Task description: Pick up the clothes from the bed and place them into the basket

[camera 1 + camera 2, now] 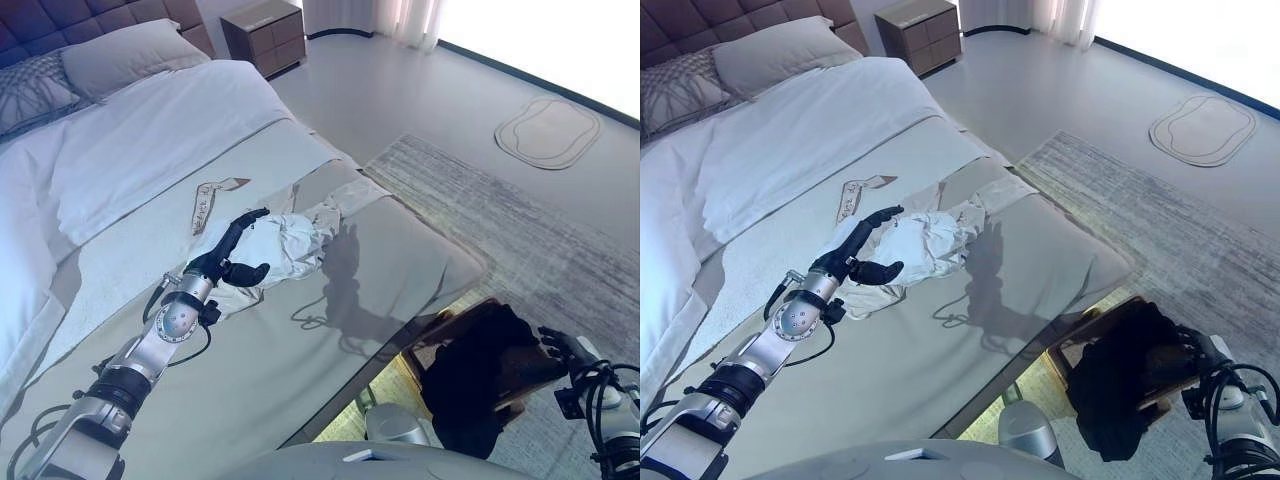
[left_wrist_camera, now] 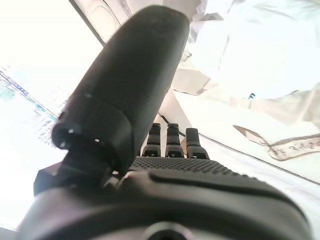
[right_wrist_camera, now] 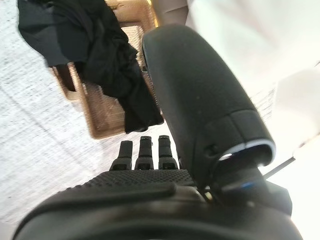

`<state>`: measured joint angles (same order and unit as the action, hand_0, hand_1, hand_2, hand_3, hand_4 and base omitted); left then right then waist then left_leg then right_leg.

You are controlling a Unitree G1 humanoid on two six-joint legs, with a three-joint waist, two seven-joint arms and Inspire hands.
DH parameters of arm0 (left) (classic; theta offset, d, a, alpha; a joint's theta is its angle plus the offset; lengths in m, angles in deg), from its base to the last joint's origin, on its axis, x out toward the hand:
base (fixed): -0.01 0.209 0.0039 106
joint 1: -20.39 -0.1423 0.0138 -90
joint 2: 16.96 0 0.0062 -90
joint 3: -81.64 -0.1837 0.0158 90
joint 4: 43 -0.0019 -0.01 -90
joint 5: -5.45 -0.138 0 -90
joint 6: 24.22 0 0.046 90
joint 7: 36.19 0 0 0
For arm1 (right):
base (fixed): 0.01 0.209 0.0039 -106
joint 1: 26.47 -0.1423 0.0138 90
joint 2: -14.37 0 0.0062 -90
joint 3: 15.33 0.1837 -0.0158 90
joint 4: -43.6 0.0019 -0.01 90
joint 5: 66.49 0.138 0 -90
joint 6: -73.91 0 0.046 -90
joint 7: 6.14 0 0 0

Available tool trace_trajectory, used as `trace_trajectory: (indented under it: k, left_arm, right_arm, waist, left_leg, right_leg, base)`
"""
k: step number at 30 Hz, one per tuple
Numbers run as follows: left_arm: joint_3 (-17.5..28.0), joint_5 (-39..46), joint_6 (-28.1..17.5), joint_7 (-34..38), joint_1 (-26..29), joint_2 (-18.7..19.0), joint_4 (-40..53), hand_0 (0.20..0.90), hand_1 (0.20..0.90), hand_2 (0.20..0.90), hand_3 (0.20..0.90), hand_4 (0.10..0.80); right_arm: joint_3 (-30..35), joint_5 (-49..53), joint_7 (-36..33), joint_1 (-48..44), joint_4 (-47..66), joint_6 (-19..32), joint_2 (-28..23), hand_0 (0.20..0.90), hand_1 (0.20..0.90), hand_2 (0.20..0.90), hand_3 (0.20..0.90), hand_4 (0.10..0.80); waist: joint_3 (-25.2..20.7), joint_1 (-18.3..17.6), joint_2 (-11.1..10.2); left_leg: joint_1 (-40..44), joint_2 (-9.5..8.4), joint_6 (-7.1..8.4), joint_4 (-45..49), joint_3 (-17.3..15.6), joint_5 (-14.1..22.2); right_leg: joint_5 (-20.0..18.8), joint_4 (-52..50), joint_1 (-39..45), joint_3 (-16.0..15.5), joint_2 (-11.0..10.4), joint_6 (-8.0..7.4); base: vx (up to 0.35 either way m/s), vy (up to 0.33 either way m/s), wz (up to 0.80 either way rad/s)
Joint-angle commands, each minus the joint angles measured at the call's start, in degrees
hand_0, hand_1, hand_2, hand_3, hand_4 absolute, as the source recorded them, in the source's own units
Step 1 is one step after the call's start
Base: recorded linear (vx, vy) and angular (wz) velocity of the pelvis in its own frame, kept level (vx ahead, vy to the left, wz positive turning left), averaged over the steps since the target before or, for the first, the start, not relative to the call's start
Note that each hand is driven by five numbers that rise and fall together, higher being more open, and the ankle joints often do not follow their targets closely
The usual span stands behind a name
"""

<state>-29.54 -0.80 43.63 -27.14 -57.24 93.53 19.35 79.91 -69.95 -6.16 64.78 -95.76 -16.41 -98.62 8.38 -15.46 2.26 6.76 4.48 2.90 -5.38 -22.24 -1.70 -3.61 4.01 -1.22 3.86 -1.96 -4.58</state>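
Observation:
A crumpled white garment (image 1: 292, 243) lies on the grey bedcover (image 1: 330, 370) near the bed's foot. My left hand (image 1: 228, 256) is open, its fingers straight and hovering over the garment's left edge, thumb spread apart. The garment also shows past the hand in the left wrist view (image 2: 260, 50). A wicker basket (image 1: 1081, 337) stands on the floor by the bed's corner, with black clothes (image 1: 480, 375) draped over it. My right hand (image 1: 560, 344) is open and empty beside the basket's right side. The right wrist view shows the basket (image 3: 107, 120) and the black clothes (image 3: 100, 45).
A narrow patterned strip of cloth (image 1: 209, 200) lies on the bed beyond the garment. Pillows (image 1: 120, 55) and white bedding are at the head. A nightstand (image 1: 265, 35) stands behind. A grey rug (image 1: 520, 230) and a small mat (image 1: 548, 130) lie on the floor.

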Motion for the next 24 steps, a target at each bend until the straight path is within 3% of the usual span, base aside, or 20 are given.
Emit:
trace_trajectory:
  k: [1,14,24]
  left_arm:
    - [0.3,2.7,-2.6,2.9,7.4,0.8,4.4,0.900,0.900,0.900,0.900,0.800]
    - [2.4,1.0,-2.1,5.2,3.6,-1.0,3.6,0.900,0.900,0.900,0.900,0.800]
    - [2.8,-1.0,-5.6,7.7,0.9,-3.5,0.9,0.900,0.900,0.900,0.900,0.800]
  right_arm:
    - [-0.1,-2.7,-7.2,-5.2,2.0,3.3,-2.4,0.900,0.900,0.900,0.900,0.800]
    - [-1.8,-7.3,-14.0,-8.2,15.3,2.3,-4.9,0.900,0.900,0.900,0.900,0.800]
    - [-6.4,-14.2,-18.7,-16.6,22.1,1.0,-7.0,0.900,0.900,0.900,0.900,0.800]
  waist:
    - [-2.8,1.6,-2.2]
    - [-2.1,4.3,-2.5]
    - [-0.6,9.0,-1.8]
  left_leg:
    - [3.1,-0.30,-1.90,6.9,1.6,9.2]
    - [2.3,-0.46,-1.52,6.5,3.9,8.1]
    - [0.1,-0.85,-1.08,7.6,8.5,7.6]
  right_leg:
    - [1.3,-5.1,-0.8,-3.2,-0.6,-2.80]
    - [2.4,-5.3,0.4,-4.8,-0.6,-2.00]
    - [5.6,-8.2,1.1,-8.5,-0.7,-0.60]
  base:
    - [0.017,0.008,0.05]
    - [0.015,0.002,0.06]
    - [0.042,-0.006,0.15]
